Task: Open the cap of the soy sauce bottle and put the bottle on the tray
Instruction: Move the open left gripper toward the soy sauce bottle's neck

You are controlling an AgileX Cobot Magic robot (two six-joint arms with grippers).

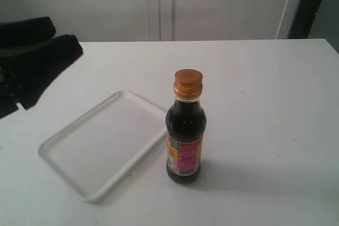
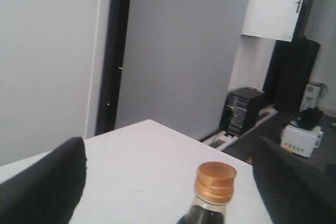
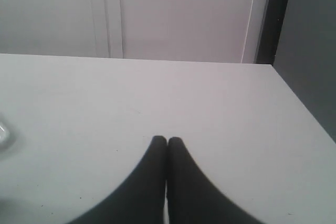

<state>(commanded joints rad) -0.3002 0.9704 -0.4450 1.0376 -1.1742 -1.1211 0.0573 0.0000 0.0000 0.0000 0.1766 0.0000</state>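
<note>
White table (image 1: 265,78) in a plain pale-walled room, holding a soy sauce bottle (image 1: 185,130) and a tray (image 1: 100,146).

Standing upright on the bare table, just beside the tray's right edge, the soy sauce bottle is showing dark liquid and a yellow, pink and green label, and its golden-orange cap (image 1: 188,82) is sitting shut on the neck. Nothing is lying on the flat white tray. At the left edge of the exterior view the left gripper (image 2: 168,182) is hanging above the table with its black fingers (image 2: 47,182) spread wide, the cap showing between them in its wrist view, touching neither. Off to the side, the right gripper (image 3: 167,142) is hovering over bare table, fingertips pressed together, gripping nothing. Judging by this, the task is looking barely begun: the cap is waiting to be flipped open and the bottle moved onto the tray.
</note>
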